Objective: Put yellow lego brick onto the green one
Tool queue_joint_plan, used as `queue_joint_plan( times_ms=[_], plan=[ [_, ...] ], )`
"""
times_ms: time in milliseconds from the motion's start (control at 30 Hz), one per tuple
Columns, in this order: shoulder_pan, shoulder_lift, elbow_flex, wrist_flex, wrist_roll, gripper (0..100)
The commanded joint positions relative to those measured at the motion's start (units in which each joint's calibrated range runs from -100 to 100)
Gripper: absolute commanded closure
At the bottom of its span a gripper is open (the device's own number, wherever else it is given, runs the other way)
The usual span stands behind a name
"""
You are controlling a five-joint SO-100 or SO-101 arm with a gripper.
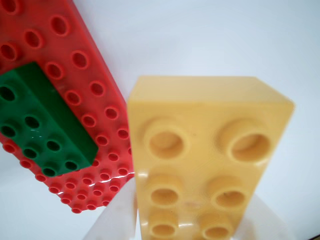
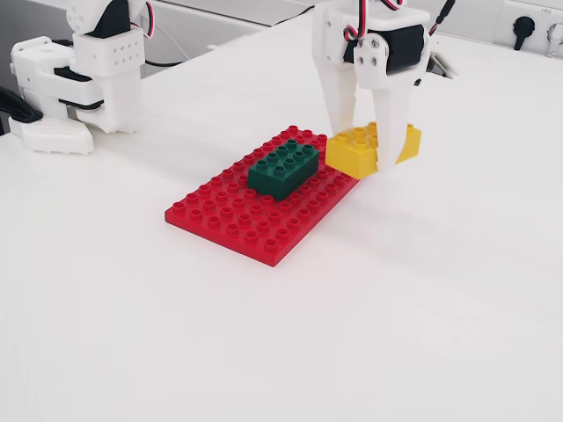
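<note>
Yellow lego brick (image 2: pixel 373 147) is pinched between the white fingers of the gripper (image 2: pixel 367 151), just beside the red baseplate's (image 2: pixel 230 214) right edge in the fixed view. Seated on that plate, the green one (image 2: pixel 283 168) lies to its left, long axes roughly parallel.

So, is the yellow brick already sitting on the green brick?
No, the yellow brick is beside the red plate, held in the hand, apart from the green brick.
</note>
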Motion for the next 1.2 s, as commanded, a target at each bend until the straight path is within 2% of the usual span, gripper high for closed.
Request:
queue_joint_plan(
  times_ms=[0, 133, 300, 533, 733, 900, 1167],
  plan=[
    [-1.7, -9.6, 7.0, 0.1, 0.0, 91],
    [-2.3, -18.1, 19.3, -3.0, 0.0, 91],
    [-2.3, -31.9, 41.0, -12.7, 0.5, 91],
    [-5.4, -52.2, 67.5, -22.9, 5.9, 91],
    [-4.8, -60.3, 75.5, -23.6, 7.5, 91],
    [-3.2, -60.3, 77.8, -22.8, 7.5, 91],
    [0.2, -60.2, 84.2, -28.5, 9.1, 91]
  ],
)
